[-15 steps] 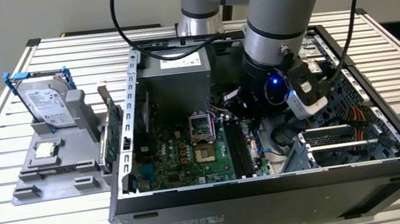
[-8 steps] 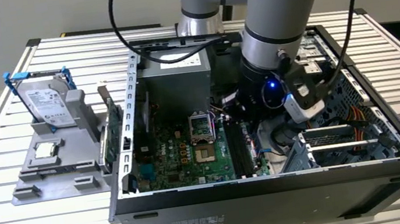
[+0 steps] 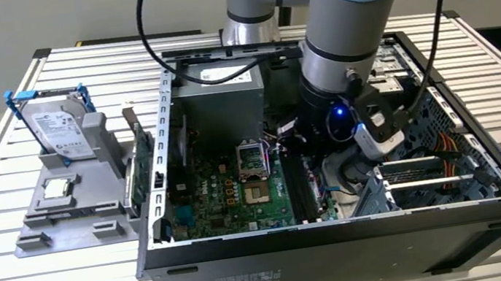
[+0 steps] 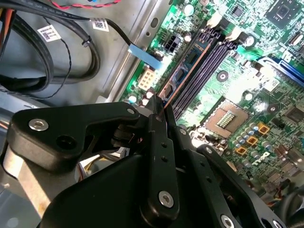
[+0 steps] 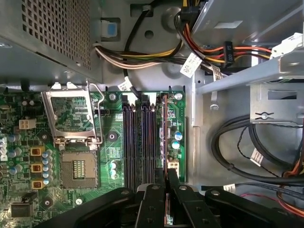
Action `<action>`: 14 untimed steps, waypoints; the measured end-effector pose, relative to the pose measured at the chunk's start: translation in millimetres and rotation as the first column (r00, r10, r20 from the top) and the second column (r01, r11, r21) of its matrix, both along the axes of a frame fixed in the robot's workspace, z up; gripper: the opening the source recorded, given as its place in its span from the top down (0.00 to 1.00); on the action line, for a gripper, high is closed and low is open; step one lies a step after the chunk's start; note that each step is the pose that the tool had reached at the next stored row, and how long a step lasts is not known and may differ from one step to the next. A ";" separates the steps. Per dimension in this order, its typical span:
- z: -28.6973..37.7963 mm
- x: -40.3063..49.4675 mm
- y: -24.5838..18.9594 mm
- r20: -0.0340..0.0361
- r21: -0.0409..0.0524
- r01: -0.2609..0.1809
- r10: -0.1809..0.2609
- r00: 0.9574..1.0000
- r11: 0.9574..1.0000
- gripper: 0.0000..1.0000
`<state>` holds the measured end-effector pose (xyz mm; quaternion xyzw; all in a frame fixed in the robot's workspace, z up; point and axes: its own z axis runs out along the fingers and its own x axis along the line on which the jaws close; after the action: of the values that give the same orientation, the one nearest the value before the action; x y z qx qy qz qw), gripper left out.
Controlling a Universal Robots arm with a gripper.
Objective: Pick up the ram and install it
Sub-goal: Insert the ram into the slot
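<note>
Your gripper [image 5: 167, 190] is down inside the open computer case [image 3: 342, 234], its black fingers [image 4: 159, 142] pinched narrow on the middle of the ram [image 5: 165, 135], which is held on edge beside the bank of long black memory slots [image 5: 137, 142]. In the second wrist view the ram [image 4: 190, 59] runs away from the fingertips, with the empty slots just beside it. You have little room there: the green board's edge and the bare metal case wall [image 5: 204, 142] lie close on one side, and looped black cables [image 5: 247, 152] sit beyond that. The open processor socket [image 5: 71, 118] stands well clear on the other side. In the exterior view the arm's wrist [image 3: 346, 119] hides the stick and the fingertips. You cannot tell whether the ram is fully seated.
</note>
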<state>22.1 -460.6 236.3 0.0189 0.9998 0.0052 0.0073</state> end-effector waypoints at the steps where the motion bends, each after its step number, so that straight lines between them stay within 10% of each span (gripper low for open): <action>1: -0.9 -0.3 -0.1 0.000 0.000 0.000 0.000 1.000 1.000 1.00; 14: -5.3 -3.5 -6.8 0.000 0.000 -0.006 0.006 1.000 1.000 1.00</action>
<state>18.6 -467.4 231.0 0.0160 0.9998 0.0052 0.0073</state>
